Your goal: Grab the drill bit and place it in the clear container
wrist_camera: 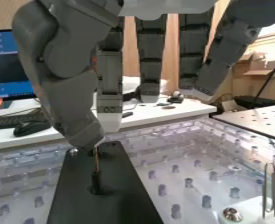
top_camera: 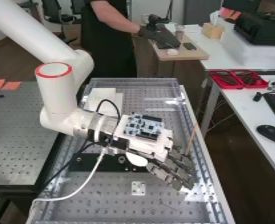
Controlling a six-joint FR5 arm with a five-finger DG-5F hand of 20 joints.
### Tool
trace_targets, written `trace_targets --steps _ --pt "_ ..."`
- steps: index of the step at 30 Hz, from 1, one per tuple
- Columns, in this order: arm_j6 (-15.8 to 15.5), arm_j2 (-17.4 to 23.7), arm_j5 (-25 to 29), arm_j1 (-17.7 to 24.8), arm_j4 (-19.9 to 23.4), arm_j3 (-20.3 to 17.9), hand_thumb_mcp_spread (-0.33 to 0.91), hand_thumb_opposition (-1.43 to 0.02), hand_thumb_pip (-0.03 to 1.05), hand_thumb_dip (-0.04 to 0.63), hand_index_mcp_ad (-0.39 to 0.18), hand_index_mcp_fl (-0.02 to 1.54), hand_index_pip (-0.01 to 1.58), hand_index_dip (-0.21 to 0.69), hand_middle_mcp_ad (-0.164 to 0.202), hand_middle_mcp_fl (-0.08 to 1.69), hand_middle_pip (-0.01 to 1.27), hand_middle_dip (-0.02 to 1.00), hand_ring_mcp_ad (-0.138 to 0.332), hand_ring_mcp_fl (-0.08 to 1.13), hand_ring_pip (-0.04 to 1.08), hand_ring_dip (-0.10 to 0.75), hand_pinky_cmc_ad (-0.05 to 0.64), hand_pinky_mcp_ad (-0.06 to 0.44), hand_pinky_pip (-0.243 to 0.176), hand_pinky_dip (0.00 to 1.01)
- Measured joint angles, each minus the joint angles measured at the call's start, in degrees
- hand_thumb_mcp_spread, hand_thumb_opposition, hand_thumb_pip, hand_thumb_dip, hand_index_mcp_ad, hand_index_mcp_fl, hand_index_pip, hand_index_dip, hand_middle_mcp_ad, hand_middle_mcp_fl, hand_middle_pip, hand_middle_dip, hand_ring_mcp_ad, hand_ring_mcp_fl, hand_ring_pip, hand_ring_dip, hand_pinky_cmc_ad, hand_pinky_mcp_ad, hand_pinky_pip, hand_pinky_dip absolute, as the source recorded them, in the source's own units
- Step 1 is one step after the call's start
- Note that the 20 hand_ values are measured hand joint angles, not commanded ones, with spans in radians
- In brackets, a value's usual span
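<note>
The drill bit stands upright out of a short dark base on the black plate, below the tip of the thumb, and should handle as a light, stiff little rod. The hand is open: its fingers hang mostly straight, the thumb leans in towards the nearest one, and nothing is visibly gripped, though whether the thumb touches the bit's upper end cannot be told. A slim, hard shaft like this probably offers smooth pads little to bite on, so it may roll or pivot if pinched off centre. The best hold looks to be on the exposed length above the base, thumb against one finger, squarely opposed, then a pull straight up. (A sideways tug could bind it in its seat, or snap it if it is a brittle one.) Firm but modest pressure should do, since weight is unlikely to be the trouble.
</note>
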Motion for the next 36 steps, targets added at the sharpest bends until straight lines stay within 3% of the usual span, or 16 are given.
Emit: trace_targets --steps 22,27,36 --pt "-0.1 -0.1 -0.1 0.0 0.5 -0.4 0.51 -0.87 0.56 0.302 -0.143 0.39 1.34 0.195 0.093 0.34 0.13 0.57 0.215 0.28 0.11 0.475 0.447 0.260 0.084 0.56" --pt "-0.1 -0.2 0.0 0.1 0.5 -0.4 0.52 -0.88 0.56 0.302 -0.171 0.44 1.39 0.187 0.093 0.34 0.13 0.57 0.215 0.28 0.11 0.475 0.447 0.258 0.084 0.56" --pt "-0.1 -0.2 0.1 0.2 0.4 -0.3 0.54 -0.90 0.53 0.302 -0.168 0.47 1.42 0.190 0.093 0.34 0.13 0.57 0.215 0.28 0.10 0.475 0.443 0.258 0.084 0.53"
